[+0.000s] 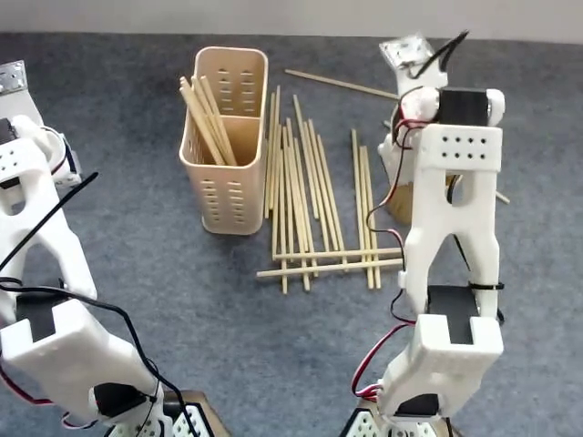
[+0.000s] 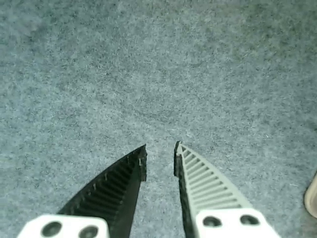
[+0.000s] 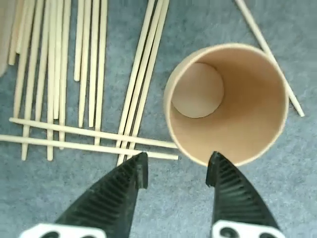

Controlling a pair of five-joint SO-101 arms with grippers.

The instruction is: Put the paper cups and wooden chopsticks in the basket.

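A beige slotted basket stands upright with several wooden chopsticks leaning inside. More chopsticks lie in a loose row on the grey carpet beside it, two of them crosswise. One brown paper cup stands upright and empty, mostly hidden under the right arm in the high view. My right gripper hangs open just short of the cup's rim, holding nothing. My left gripper hovers over bare carpet, narrowly open and empty.
A lone chopstick lies at the back, and another runs past the cup's far side. The left arm stands at the table's left edge. A beige edge shows in the left wrist view.
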